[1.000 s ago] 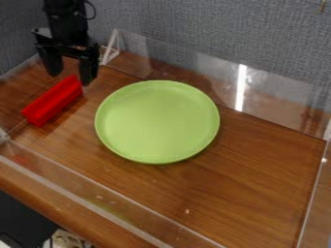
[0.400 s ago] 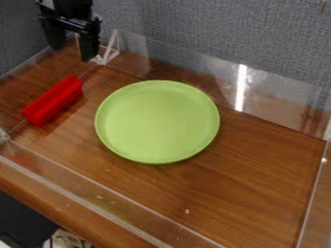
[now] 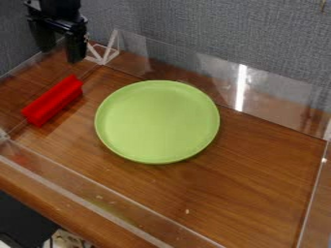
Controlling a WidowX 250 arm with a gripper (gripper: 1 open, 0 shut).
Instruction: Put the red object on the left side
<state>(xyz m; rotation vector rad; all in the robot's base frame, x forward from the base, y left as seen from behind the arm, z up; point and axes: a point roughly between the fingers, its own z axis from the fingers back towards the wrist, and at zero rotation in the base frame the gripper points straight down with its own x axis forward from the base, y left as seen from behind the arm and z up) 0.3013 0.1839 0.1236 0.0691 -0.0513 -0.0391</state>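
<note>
The red object (image 3: 53,100) is a small bright red bar lying flat on the wooden table at the left, just left of the light green plate (image 3: 158,120). My gripper (image 3: 60,55) hangs at the top left, above and behind the red bar and clear of it. Its two black fingers point down, spread apart, with nothing between them.
Clear acrylic walls (image 3: 246,82) ring the wooden table (image 3: 246,184), with a low front wall along the near edge. A small clear triangular stand (image 3: 111,46) sits by the back wall just right of the gripper. Grey fabric forms the backdrop.
The gripper has risen and drawn back toward the top left, away from the red bar, which lies still where it was. The plate has not moved.
</note>
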